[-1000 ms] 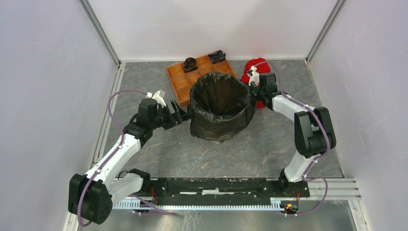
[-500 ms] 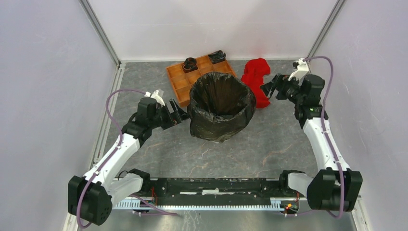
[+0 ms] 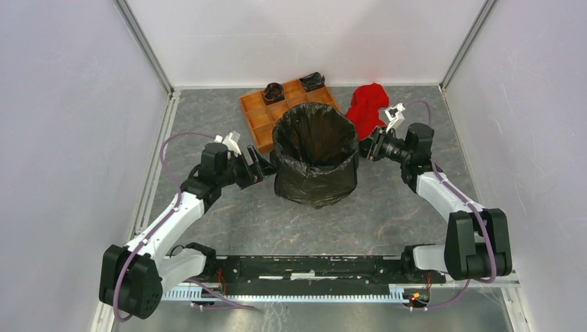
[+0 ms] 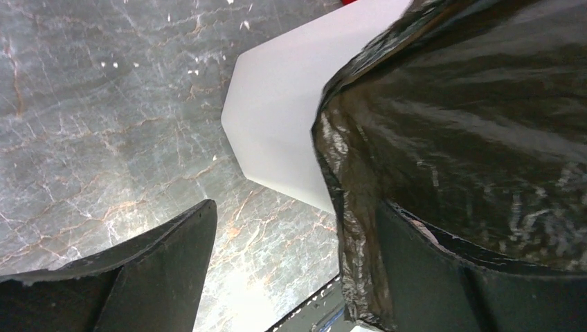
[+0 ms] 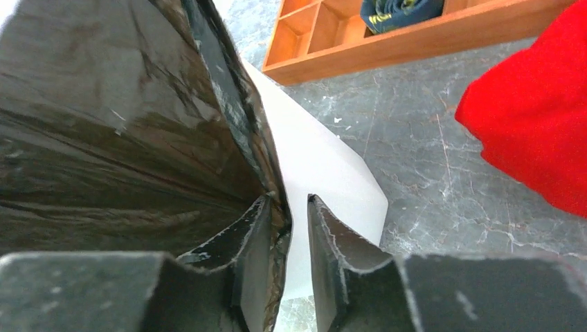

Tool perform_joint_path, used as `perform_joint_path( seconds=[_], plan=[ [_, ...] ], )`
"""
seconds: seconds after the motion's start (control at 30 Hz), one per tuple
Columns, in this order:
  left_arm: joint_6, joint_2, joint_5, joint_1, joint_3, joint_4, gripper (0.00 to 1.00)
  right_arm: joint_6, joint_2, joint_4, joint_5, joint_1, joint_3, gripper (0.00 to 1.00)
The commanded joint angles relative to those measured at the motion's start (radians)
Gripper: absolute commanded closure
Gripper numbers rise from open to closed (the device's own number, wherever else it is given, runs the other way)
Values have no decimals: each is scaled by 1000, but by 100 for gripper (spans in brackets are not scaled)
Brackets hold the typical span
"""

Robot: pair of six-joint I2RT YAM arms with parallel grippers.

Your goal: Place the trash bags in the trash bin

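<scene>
We see the black bag [image 3: 315, 149] draped over the white bin [image 4: 277, 117], mid table [image 3: 311, 228]. The left gripper [image 3: 259, 166] gapes wide beside it, empty. The right gripper [image 5: 287, 207] has its jaws nearly meeting around the bag's edge; we cannot tell if they grip.

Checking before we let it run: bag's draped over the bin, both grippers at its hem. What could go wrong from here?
The right gripper has only the thin hem of the trash bag between narrow jaws; a pull could slip off or tear it.
The trash bin looks tall on a narrower base; a sideways tug might tip it toward the red cloth.
The left gripper is open with film lying over one finger, so it may snag.
</scene>
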State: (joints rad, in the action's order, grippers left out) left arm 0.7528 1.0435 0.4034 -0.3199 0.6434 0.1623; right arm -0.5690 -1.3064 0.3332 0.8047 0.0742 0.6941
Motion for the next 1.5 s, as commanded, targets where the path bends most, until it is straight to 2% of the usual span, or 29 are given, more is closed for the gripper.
perform_joint_path(
  seconds=[0.0,0.13,0.3,0.4,0.57,0.7,0.83,0.93,1.0,1.1,1.27,1.47],
  plan=[
    [49,14,38,4,-31,-81,11,4,-28,86,-28,4,-54,70],
    [48,19,27,4,-50,-82,14,24,-57,88,-13,27,-97,73],
    [45,13,6,4,-52,-73,17,112,-45,-34,-70,60,-110,70],
    [16,0,-33,4,-27,-20,17,202,-21,-180,-162,60,-62,60],
    [-56,-47,-140,4,24,103,14,309,51,-419,-440,58,55,37],
    [-94,-106,-229,4,47,181,11,347,95,-503,-636,59,117,26],
    [-112,-177,-300,4,51,235,7,388,81,-525,-705,58,190,16],
    [-118,-221,-336,4,63,272,5,402,29,-465,-677,59,235,12],
    [-117,-257,-351,5,76,296,4,408,-33,-401,-605,59,269,11],
    [-114,-306,-374,5,105,324,3,390,-180,-383,-436,59,387,10],
    [-120,-364,-419,4,189,390,2,248,-362,-263,-187,73,497,11],
    [-123,-409,-433,5,268,418,1,172,-417,-147,-73,176,434,11]
  ],
)
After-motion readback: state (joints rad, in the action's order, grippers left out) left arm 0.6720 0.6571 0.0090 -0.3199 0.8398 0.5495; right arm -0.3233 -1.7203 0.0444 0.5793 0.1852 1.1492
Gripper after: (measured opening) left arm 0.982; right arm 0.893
